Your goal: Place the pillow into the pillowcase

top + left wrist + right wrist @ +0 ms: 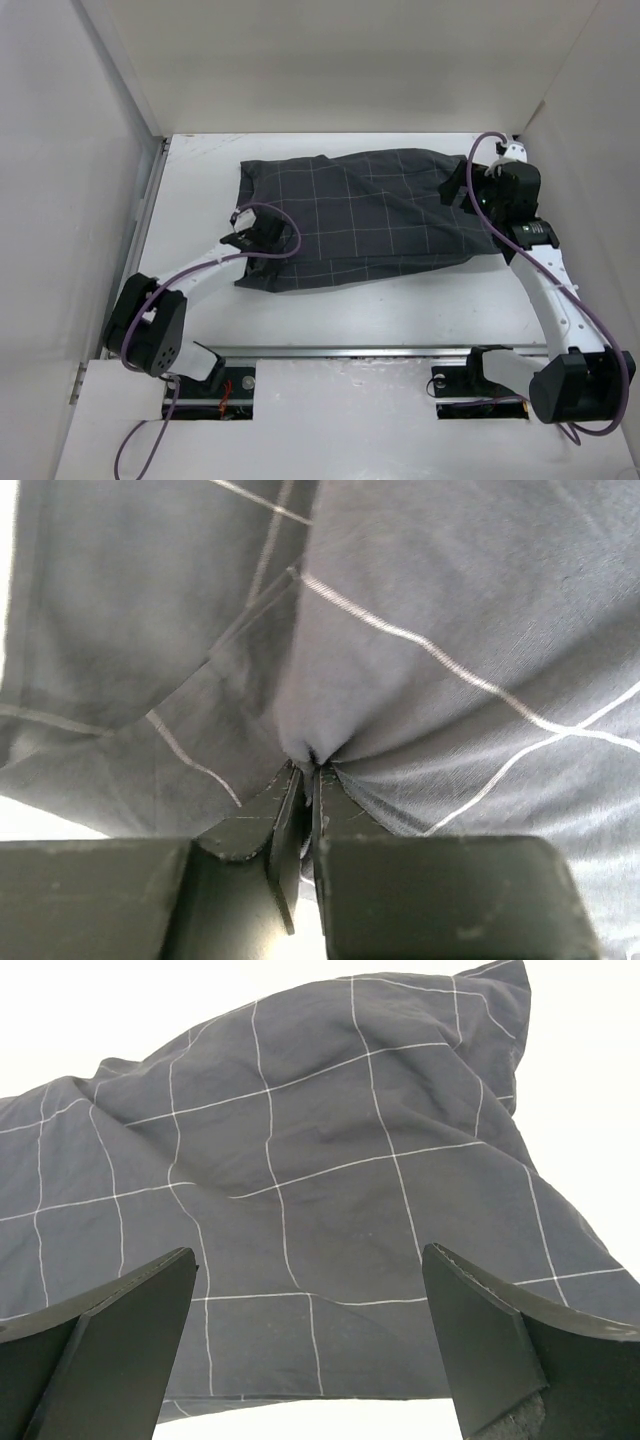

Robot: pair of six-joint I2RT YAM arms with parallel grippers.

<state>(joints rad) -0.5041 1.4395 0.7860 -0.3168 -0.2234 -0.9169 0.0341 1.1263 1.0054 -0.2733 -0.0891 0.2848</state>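
Observation:
The dark charcoal pillowcase (370, 215) with pale grid lines lies across the middle of the table, puffed up as if filled. The white pillow does not show in any view. My left gripper (250, 237) is at the pillowcase's left end, shut on a pinch of its cloth; the left wrist view shows the jaws closed on the gathered fabric (310, 765). My right gripper (470, 187) is at the pillowcase's right end, open and empty. In the right wrist view its fingers (310, 1255) stand wide apart well above the cloth (300, 1160).
The white table (400, 300) is walled by white panels at the left, back and right. A metal rail (350, 352) runs along the near edge by the arm bases. Purple cables loop from both arms.

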